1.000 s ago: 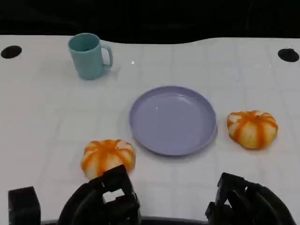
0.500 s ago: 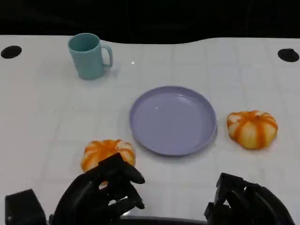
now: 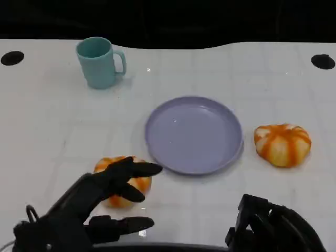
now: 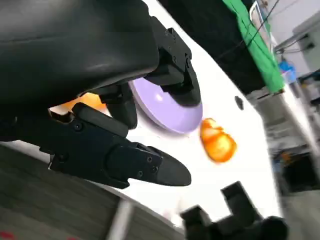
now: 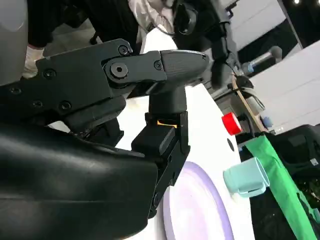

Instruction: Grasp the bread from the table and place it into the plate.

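Your left hand (image 3: 92,205) hovers with fingers spread and empty over the orange-striped bread (image 3: 122,181) at lower left of the frame, just beside the purple plate (image 3: 193,134); next, close around it and lift.

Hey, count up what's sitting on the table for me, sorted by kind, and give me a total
Bread: 2, one under the left hand's spread fingers, one right of the plate
Plate: 1, purple
Mug: 1, teal
Total: 4 things on the table
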Available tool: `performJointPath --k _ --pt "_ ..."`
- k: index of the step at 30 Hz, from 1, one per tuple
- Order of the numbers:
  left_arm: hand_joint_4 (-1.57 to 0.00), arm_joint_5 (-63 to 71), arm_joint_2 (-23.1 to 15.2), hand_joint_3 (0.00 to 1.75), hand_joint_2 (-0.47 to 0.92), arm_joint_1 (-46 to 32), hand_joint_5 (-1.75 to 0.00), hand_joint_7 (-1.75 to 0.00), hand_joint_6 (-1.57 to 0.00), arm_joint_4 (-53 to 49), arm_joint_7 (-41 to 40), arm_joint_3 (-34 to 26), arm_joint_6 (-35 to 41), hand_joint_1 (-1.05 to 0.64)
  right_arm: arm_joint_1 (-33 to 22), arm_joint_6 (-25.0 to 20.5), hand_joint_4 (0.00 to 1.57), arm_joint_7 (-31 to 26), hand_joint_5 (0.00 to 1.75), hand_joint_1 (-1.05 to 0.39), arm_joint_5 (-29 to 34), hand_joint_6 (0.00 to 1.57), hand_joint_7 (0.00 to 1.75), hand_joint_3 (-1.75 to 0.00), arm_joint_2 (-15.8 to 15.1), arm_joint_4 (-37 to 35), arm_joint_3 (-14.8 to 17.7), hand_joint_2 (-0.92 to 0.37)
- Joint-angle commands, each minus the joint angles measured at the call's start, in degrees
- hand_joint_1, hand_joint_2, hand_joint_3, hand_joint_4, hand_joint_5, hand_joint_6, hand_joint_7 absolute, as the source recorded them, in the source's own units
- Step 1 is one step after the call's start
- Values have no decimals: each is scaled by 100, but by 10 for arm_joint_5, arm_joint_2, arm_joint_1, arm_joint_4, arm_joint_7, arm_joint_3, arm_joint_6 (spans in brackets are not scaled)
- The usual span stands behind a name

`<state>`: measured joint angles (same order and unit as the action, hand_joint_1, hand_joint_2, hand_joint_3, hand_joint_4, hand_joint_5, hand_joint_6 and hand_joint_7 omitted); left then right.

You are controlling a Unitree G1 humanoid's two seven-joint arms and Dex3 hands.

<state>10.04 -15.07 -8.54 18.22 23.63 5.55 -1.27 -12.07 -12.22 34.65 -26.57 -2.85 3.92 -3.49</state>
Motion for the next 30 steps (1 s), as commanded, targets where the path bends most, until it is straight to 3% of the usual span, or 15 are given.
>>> performJointPath --k 1,4,11,22,30 --pt "-13 110 -41 9 92 9 -70 -8 -21 60 -22 15 34 -70 0 3 85 -6 162 -72 2 78 138 -24 -3 11 0 -92" --pt "-16 198 -54 10 92 24 -52 -3 -21 94 -16 36 76 -71 1 3 85 -7 161 -72 2 78 139 -24 -5 10 0 -92" --pt "-13 402 -62 7 92 78 -43 -1 -22 103 4 111 144 -69 5 -1 86 -8 161 -72 0 77 141 -25 -4 7 0 -92" --pt "-15 536 -25 2 92 127 -40 -1 -22 47 20 165 193 -69 7 -2 87 -8 161 -74 -1 75 145 -22 -4 2 1 -92" --pt "-20 631 28 0 90 175 -38 -2 -26 -27 49 206 248 -72 9 0 87 -5 162 -74 0 76 145 -22 -8 1 4 -92"
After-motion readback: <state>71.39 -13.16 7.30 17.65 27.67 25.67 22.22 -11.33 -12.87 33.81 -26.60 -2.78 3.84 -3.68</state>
